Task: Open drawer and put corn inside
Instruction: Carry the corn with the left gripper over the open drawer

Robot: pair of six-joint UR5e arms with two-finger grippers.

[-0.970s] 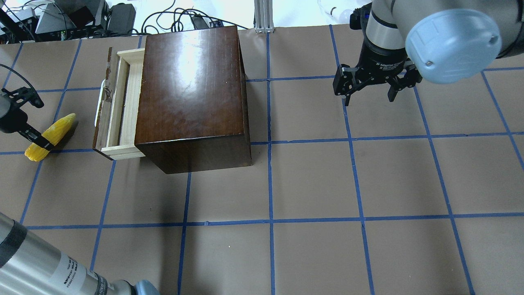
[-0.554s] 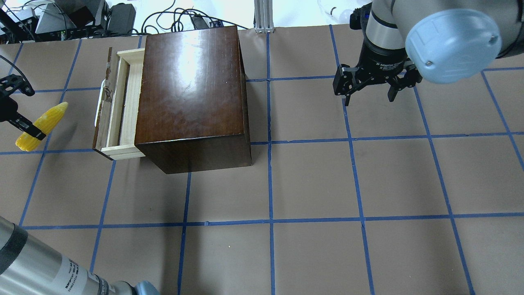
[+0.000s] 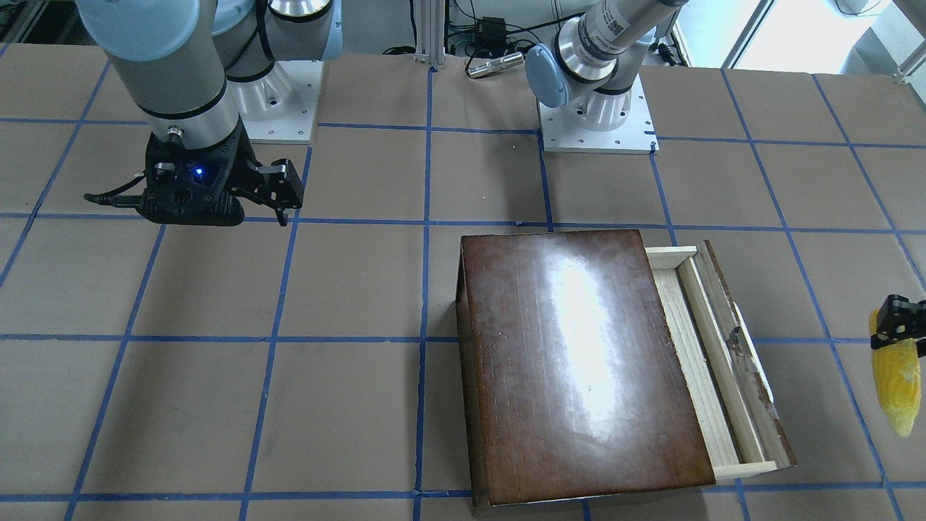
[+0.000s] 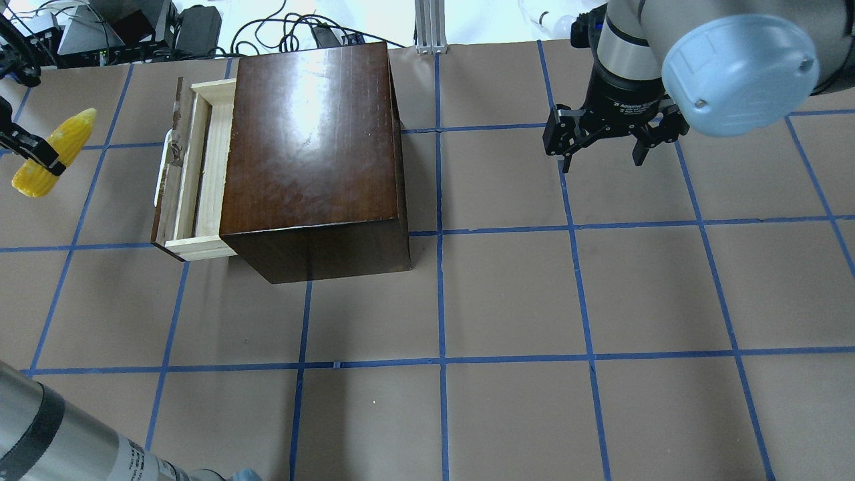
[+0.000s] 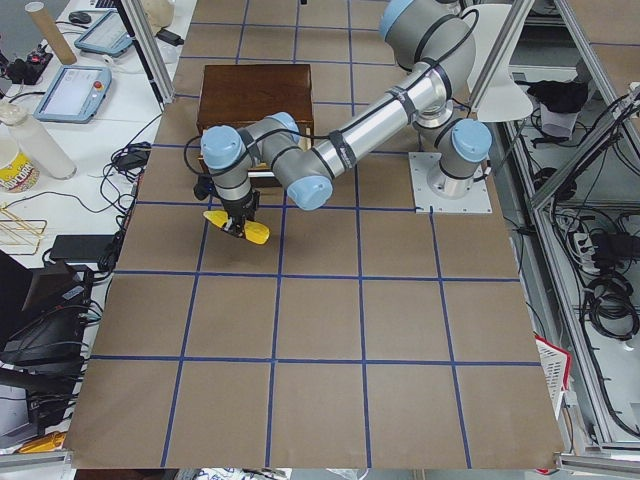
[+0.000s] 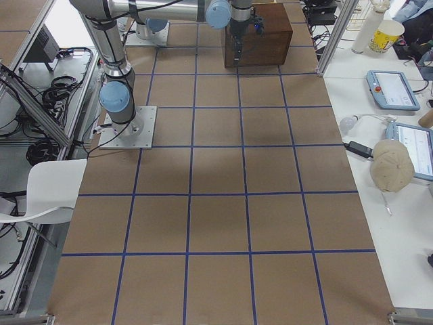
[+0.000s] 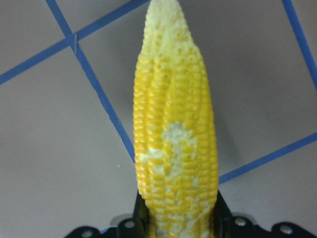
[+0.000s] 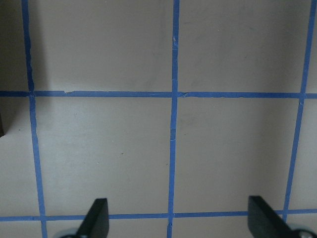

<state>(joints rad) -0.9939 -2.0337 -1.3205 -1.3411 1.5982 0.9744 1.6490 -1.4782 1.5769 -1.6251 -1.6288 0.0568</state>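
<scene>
The yellow corn [image 4: 75,129] is held off the table in my left gripper [image 4: 41,162], which is shut on its thick end. It sits left of the drawer, apart from it. The corn also shows in the front-facing view [image 3: 895,387], the exterior left view [image 5: 242,229] and the left wrist view [image 7: 174,134], with its tip pointing away from the wrist camera. The pale wood drawer [image 4: 202,167] stands partly pulled out of the dark-brown box [image 4: 314,147], and its tray shows nothing inside. My right gripper [image 4: 601,159] is open and empty, far to the right of the box.
Brown paper with a blue tape grid covers the table [image 4: 507,300]. Cables and devices [image 4: 120,27] lie beyond the far edge behind the box. My left arm's forearm [image 4: 60,441] crosses the near left corner.
My left gripper has carried the corn up off the table, further left and toward the far side in the overhead view. The drawer and the right arm have not moved.
</scene>
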